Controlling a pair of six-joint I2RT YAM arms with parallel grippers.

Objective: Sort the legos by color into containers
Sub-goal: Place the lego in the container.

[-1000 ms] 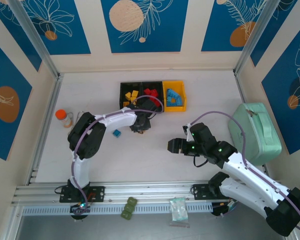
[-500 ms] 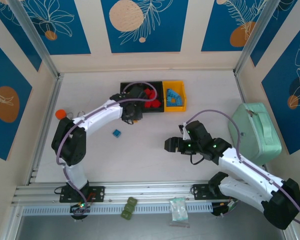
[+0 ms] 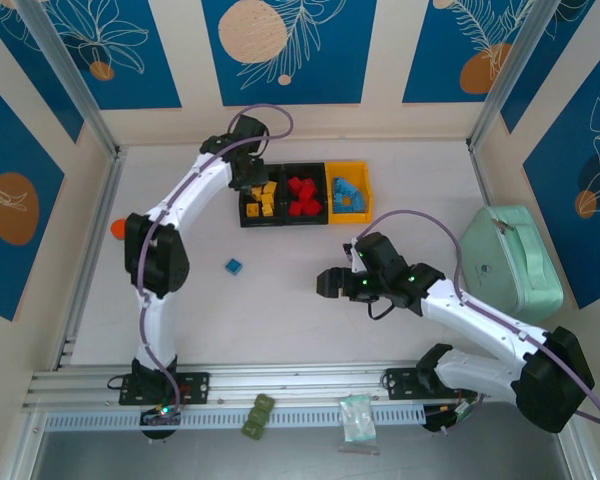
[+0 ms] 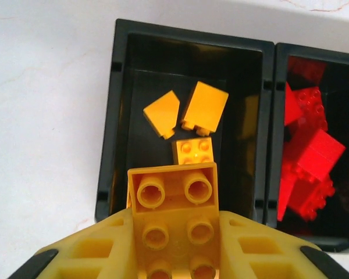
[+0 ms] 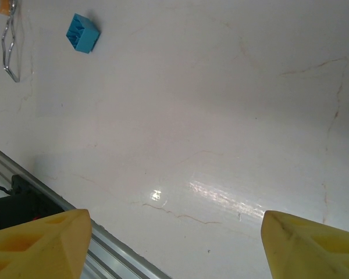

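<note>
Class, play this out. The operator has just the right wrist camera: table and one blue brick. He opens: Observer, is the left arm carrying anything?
Observer: Yes, the left gripper is shut on a yellow brick.
Operator: Over what?
Observer: Over the left black bin, where loose yellow bricks lie.
Operator: Where does my blue brick belong?
Observer: In the yellow bin at the row's right end, which holds blue bricks.

We see a mint-green case (image 3: 510,265) at right, an orange cap (image 3: 117,228) at left, and olive blocks (image 3: 257,415) beside a clear packet (image 3: 357,417) on the near rail (image 3: 300,385).
</note>
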